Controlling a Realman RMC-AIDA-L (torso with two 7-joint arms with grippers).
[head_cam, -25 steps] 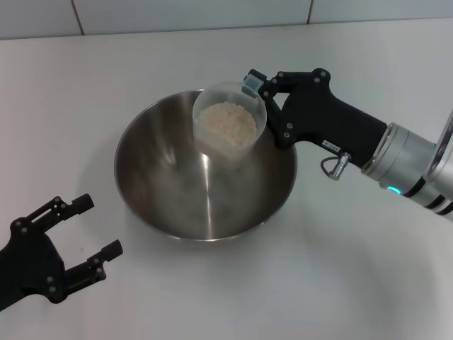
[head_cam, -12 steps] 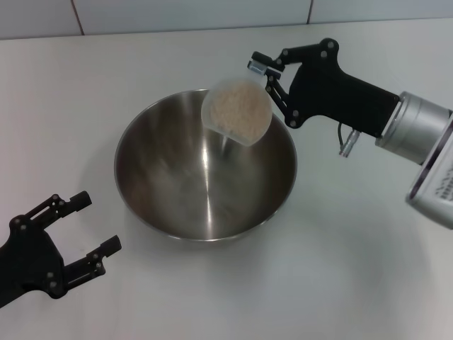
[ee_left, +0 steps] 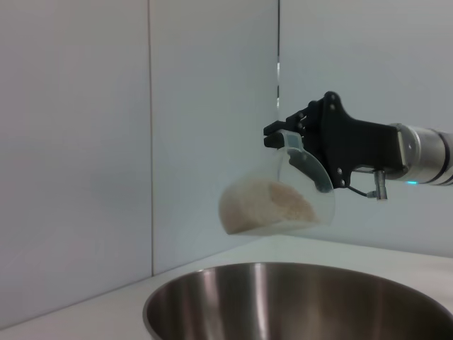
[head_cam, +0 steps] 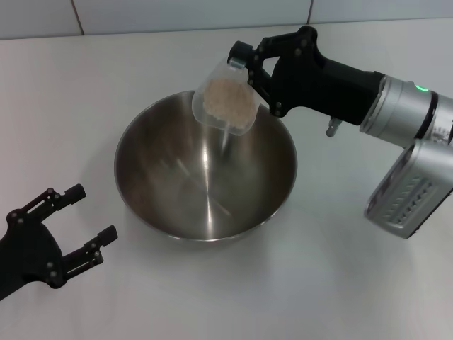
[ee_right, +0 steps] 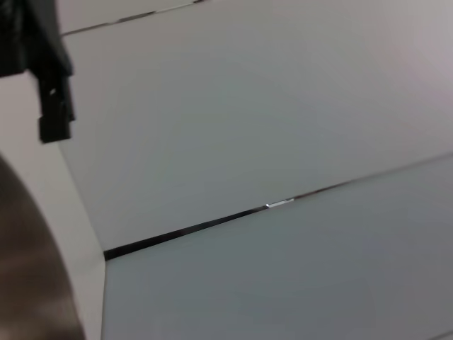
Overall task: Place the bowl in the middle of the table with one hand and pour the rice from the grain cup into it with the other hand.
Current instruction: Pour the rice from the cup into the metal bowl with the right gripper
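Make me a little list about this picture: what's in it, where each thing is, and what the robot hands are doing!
bowl: big shiny steel, sits on the table
grain cup: clear, tipped on its side above the bowl's far rim
rice: bunched toward the cup's lip; no grains clearly seen in the bowl
right hand: shut on the grain cup, tipping it
left hand: open, near the table's front edge, apart from the bowl

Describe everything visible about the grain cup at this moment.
The grain cup is a small clear plastic cup, tipped steeply on its side above the far rim of the bowl. The rice is banked as a pale mass against its lowered wall and lip. The right gripper clamps its raised edge; nothing else touches it. The left wrist view shows it hanging clear of the bowl's rim. Whether grains are falling cannot be told.
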